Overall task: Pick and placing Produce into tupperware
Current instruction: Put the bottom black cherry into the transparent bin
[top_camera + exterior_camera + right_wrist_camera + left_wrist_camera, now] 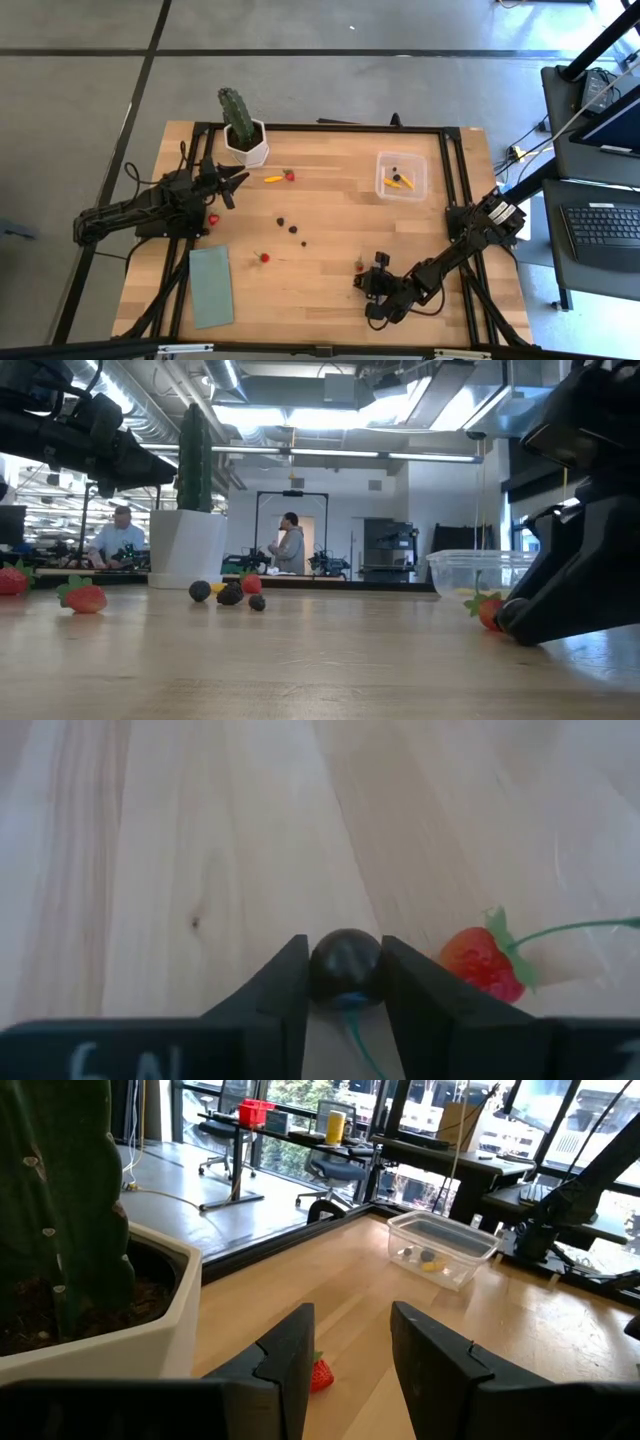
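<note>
Wooden desk [330,200], tupperware [401,175] at 2 o'clock; right hand [345,982] clamped on dark berry [345,966]; left hand [350,1365] open, empty; people in room behind.

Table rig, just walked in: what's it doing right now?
It is sorting toy produce into the clear tupperware, which already holds a few pieces. The right gripper is down at the table's front, shut on a dark berry, with a strawberry lying just beside it. The left gripper is open near the cactus pot, facing another strawberry. More berries and strawberries are scattered mid-table, not yet collected.
</note>
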